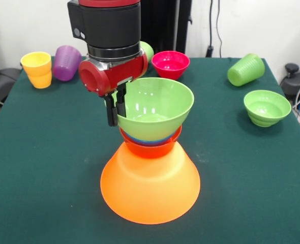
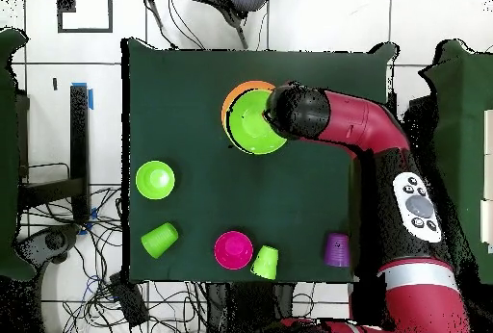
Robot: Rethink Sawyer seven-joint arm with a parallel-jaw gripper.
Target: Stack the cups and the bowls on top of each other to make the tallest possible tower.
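The fingers (image 1: pixel 116 108) pinch the rim of the large light green bowl (image 1: pixel 157 109), which sits upright atop the tower (image 1: pixel 150 178) mid-desk (image 1: pixel 48 168), nested for steadiness on the upturned orange base

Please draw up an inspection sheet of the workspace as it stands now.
Surface: green cloth table.
Tower: upturned orange bowl, red-orange bowl, a blue rim, large green bowl on top.
Loose bowls: pink bowl, small green bowl.
Cups: yellow cup upright, purple cup, green cup on its side, another green one behind the arm.
Clutter: nothing seen.
Gripper: shut on the large green bowl's rim.
Cables: tangled on the tiled floor.
Surroundings: white wall, chairs.
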